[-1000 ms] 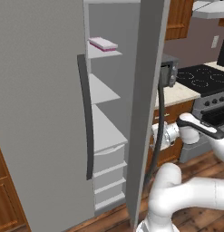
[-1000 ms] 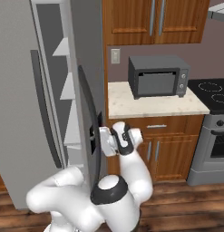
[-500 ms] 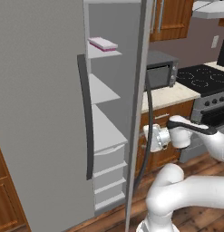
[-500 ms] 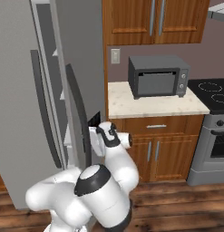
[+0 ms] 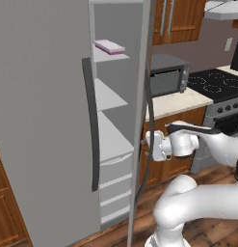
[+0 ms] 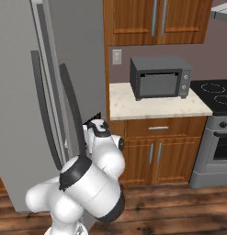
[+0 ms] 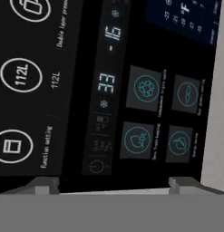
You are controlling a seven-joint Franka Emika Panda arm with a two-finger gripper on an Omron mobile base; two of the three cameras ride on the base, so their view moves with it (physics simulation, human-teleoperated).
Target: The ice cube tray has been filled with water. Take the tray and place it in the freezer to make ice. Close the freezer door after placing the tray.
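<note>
We see the freezer (image 5: 48, 120) standing with one door (image 5: 142, 120) swung partly open, edge-on to us in the left base view, and its compartment exposed. Inside we count three pale shelves and, below them, three drawers stacked one above the other. One ice cube tray (image 5: 110, 46) lies flat on the top shelf, pale with a pinkish edge; the two shelves beneath it hold nothing that we can make out, and the drawers are shut, so we cannot tell their contents. We count two long dark curved handles: one (image 5: 91, 125) on the closed door, and one (image 6: 73, 112) on the open door, best seen from the right base view. The gripper (image 5: 145, 147) sits right up against the outer face of the open door, near that door's handle; its jaws stand wide apart and hold nothing. In the hand view we look at a black control panel (image 7: 109, 90) on the door face, with round icons, square icons and pale digits, very close to the two finger tips (image 7: 45, 185). Beyond the door we count one dark microwave (image 6: 160, 77) on a pale counter (image 6: 156, 103), wooden cabinets (image 6: 156, 20) above and below, and one stove (image 6: 216, 133) at the right.
</note>
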